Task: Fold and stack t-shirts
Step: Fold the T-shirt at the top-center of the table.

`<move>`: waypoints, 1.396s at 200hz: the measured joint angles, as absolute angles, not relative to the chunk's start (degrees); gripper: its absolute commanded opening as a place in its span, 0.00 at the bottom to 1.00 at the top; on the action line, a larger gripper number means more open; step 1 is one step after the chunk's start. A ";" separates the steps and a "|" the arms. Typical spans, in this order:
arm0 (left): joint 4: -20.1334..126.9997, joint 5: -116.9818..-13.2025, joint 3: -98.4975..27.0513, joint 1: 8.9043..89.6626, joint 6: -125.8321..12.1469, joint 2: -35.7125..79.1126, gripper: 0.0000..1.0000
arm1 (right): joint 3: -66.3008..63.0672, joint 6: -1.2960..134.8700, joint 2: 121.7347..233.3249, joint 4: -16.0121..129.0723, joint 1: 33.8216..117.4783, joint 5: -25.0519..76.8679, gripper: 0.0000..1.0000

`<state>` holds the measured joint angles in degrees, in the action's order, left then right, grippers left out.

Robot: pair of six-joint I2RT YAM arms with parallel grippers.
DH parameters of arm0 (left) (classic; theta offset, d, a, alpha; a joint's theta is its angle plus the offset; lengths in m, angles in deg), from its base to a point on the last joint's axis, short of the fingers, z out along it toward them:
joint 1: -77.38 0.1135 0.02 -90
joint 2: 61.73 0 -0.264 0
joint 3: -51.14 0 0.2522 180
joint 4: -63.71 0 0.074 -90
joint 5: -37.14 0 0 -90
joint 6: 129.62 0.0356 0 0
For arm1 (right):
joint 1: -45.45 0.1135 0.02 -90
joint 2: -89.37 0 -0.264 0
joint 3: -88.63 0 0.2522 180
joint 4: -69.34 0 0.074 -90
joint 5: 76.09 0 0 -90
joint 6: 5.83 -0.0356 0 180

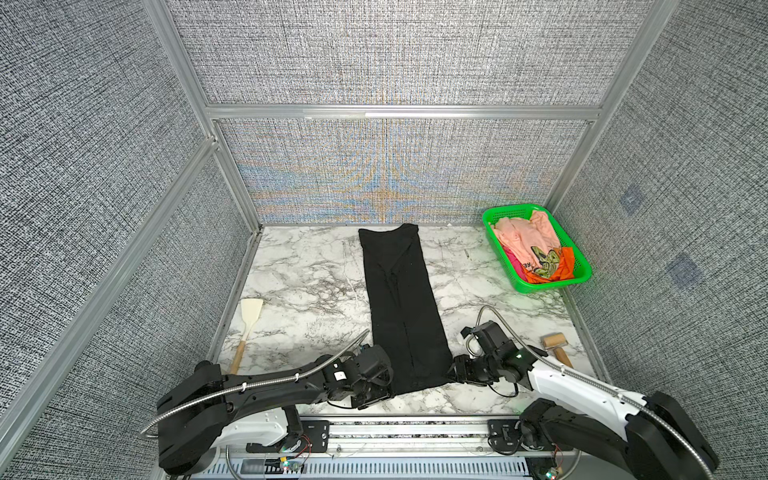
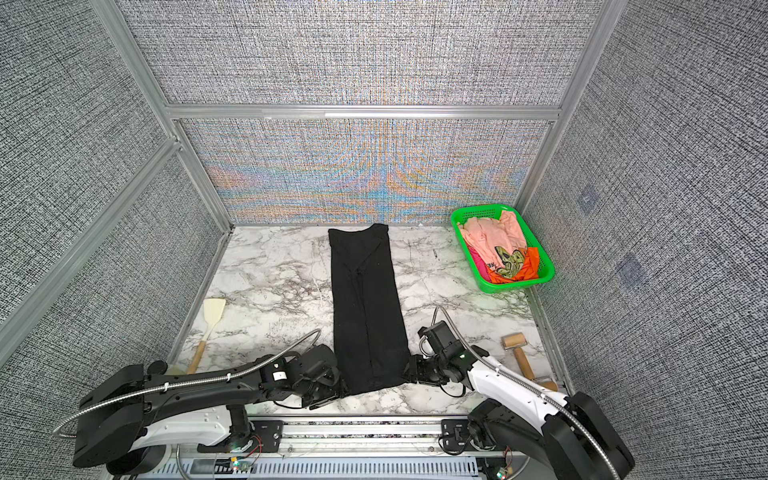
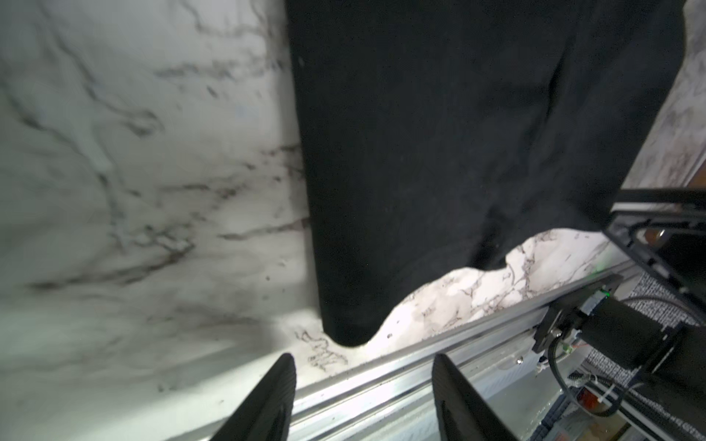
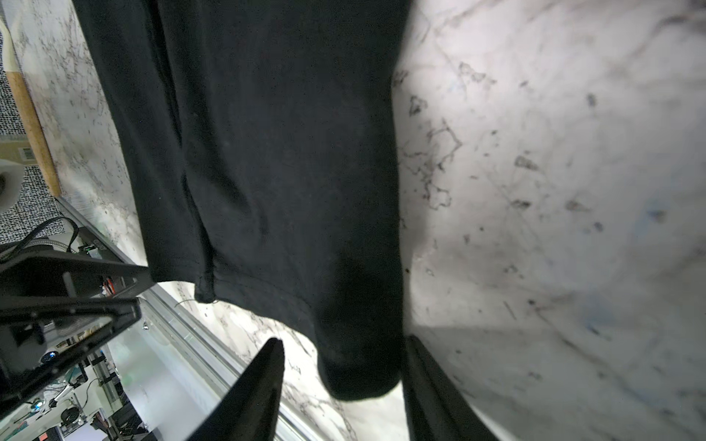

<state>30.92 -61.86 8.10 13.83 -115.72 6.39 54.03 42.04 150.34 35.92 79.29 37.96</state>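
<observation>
A black t-shirt (image 1: 399, 307) (image 2: 365, 307) lies folded into a long narrow strip on the marble table (image 1: 299, 274), running from the back wall to the front edge. My left gripper (image 1: 390, 386) (image 3: 363, 359) sits low at the strip's near left corner, open; the rounded cloth corner (image 3: 344, 328) lies just ahead of its fingertips. My right gripper (image 1: 453, 374) (image 4: 344, 340) is at the near right corner, open, with the cloth corner (image 4: 359, 374) between its two fingers. More t-shirts, peach-pink (image 1: 523, 241), orange (image 1: 565, 266) and magenta (image 1: 512, 257), are heaped in a basket.
The green basket (image 1: 582, 270) stands at the back right of the table. A pale spatula with a wooden handle (image 1: 249, 320) lies at the left, and a wooden roller (image 1: 555, 347) at the right, close behind my right arm. A metal rail (image 1: 415, 419) runs along the front edge.
</observation>
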 measured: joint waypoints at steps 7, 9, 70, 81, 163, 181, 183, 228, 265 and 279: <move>30.97 -61.62 8.17 14.49 -115.65 6.24 0.58 | 54.16 42.04 150.14 35.92 79.29 37.96 0.53; 31.01 -61.49 8.24 14.64 -115.65 6.17 0.57 | 54.19 42.04 150.14 35.92 79.29 37.96 0.53; 34.31 -62.64 9.61 15.45 -115.00 9.05 0.50 | 54.12 42.06 150.09 35.44 79.25 37.94 0.52; 35.54 -63.19 9.77 15.49 -114.84 9.25 0.48 | 53.92 42.13 150.44 35.44 79.25 38.09 0.51; 38.44 -63.56 10.86 15.49 -115.67 10.15 0.02 | 53.62 42.65 151.38 34.83 79.21 39.10 0.24; 38.47 -63.06 10.95 15.49 -116.22 9.80 0.00 | 53.46 42.74 151.38 34.80 79.21 39.54 0.13; 38.47 -62.95 10.95 15.49 -116.22 9.78 0.00 | 53.46 42.79 151.41 34.80 79.21 39.56 0.12; 37.90 -61.62 11.99 15.54 -117.62 7.22 0.00 | 53.44 42.92 152.46 34.59 79.18 39.97 0.00; 34.77 -60.13 12.85 15.54 -118.27 1.73 0.00 | 52.70 42.85 151.08 33.60 79.03 40.56 0.00; 33.24 -59.32 12.58 15.54 -118.73 0.09 0.00 | 51.80 42.57 150.73 33.16 79.03 41.22 0.00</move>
